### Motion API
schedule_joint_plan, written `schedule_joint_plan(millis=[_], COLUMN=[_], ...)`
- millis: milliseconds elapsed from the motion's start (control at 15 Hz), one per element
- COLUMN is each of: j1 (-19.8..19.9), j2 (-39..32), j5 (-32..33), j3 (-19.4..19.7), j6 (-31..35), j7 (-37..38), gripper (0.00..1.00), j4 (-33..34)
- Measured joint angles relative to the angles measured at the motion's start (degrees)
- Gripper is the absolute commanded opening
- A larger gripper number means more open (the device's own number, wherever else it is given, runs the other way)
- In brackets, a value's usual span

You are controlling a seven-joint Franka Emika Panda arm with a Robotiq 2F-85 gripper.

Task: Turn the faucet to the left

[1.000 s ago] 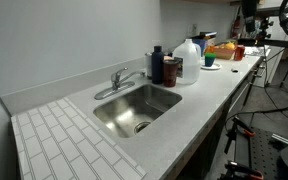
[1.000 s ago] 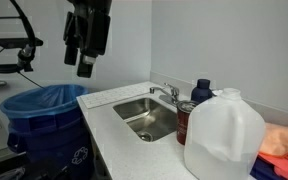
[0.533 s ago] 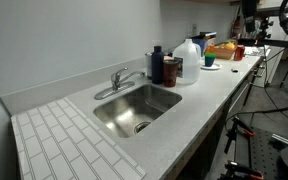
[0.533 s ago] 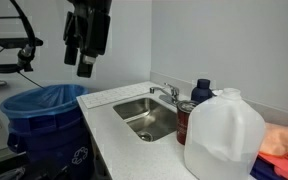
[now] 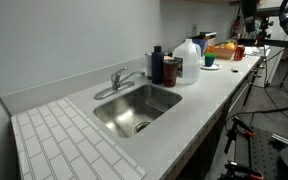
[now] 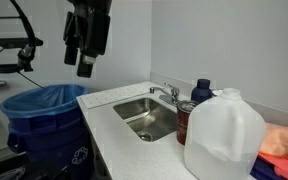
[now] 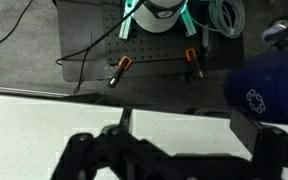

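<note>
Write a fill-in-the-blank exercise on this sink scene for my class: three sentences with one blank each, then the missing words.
1. The chrome faucet stands at the back edge of the steel ____.
2. In an exterior view the gripper appears above a ____ bin, well apart from the faucet.
3. The big plastic jug closest to that camera is ____ in colour.

Missing words: sink; blue; white.

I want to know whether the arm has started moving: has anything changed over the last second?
Nothing visibly changed. The gripper hangs high above the counter's edge, far from the faucet, whose spout points over the sink as before.
</note>
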State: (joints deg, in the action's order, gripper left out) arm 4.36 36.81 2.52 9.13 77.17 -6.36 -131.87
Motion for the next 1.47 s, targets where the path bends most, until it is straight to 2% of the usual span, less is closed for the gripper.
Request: schedule_joint_plan(millis=[600,1200,1467], j1=[0.0,0.0,0.0], j2=[-0.1,0.0,0.0], j5=[-0.1,-0.3,-0.3], j3=[0.0,0.0,0.0], j6=[0.7,9.0,9.6], j7=[0.3,0.2,0.2], gripper=[1.00,1.00,1.00], j4=[-0.2,-1.0,-1.4])
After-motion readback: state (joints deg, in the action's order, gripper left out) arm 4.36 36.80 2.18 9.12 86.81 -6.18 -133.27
